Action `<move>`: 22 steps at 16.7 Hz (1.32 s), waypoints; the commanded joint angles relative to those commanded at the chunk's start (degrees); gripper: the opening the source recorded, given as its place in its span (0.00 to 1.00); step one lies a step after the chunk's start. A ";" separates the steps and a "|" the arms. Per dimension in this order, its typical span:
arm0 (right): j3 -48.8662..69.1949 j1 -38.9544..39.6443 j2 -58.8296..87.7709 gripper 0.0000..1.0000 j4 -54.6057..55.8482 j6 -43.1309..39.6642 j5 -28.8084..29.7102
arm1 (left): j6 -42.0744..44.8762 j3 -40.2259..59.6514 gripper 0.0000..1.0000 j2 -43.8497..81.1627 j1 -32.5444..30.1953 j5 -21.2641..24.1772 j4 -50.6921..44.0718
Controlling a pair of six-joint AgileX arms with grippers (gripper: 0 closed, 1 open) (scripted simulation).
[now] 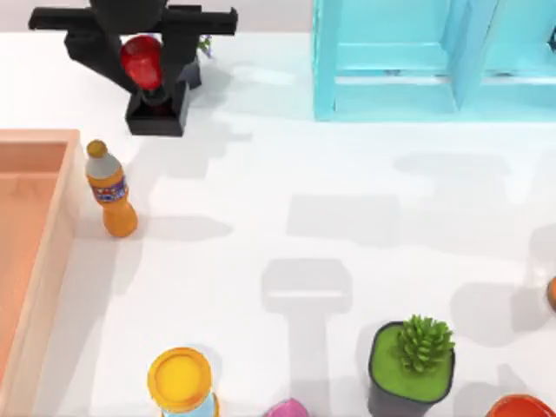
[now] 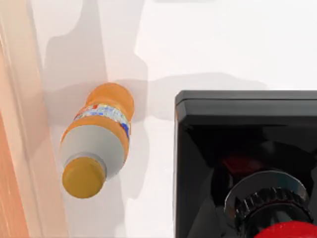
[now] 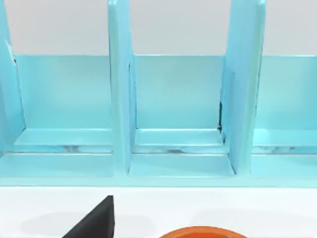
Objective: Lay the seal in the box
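- Top view: the left gripper (image 1: 143,65) is hanging at the upper left of the frame, its dark fingers closing in on either side of the red knob of the seal (image 1: 149,82). The seal's black block base is showing just below the knob; whether it is resting on the white table (image 1: 347,217) or is already off it cannot be told from here.
- Top view: the box (image 1: 56,234) is sitting at the left edge of the frame, lower than the seal and well apart from it. The stretch of box floor in view is lying bare, so the seal is not yet in it. An orange soda bottle (image 1: 110,189) is standing just beside the box's near wall, between seal and box.
- Left wrist view: the seal (image 2: 247,163) is filling the lower right, knob and base seen close from above; the bottle (image 2: 96,139) is lying toward the centre left, the box wall (image 2: 17,148) at the left edge.
- Right wrist view: this camera is facing a cyan shelf frame (image 3: 163,109); the right arm appears idle and the state of its pincer cannot be told.
- Judgement: the grasp looks done; carrying across, clearing the bottle, and laying down are remaining.
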 joint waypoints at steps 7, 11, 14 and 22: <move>0.00 0.00 0.00 1.00 0.00 0.00 0.00 | 23.11 -25.86 0.00 -18.52 24.04 -0.23 6.71; 0.00 0.00 0.00 1.00 0.00 0.00 0.00 | 30.57 -36.65 0.00 -22.89 34.22 -0.47 9.51; 0.00 0.00 0.00 1.00 0.00 0.00 0.00 | 32.09 -39.25 0.00 -23.29 36.75 -0.59 10.14; 0.00 0.00 0.00 1.00 0.00 0.00 0.00 | 32.14 -43.25 0.00 -23.27 36.70 -0.64 14.16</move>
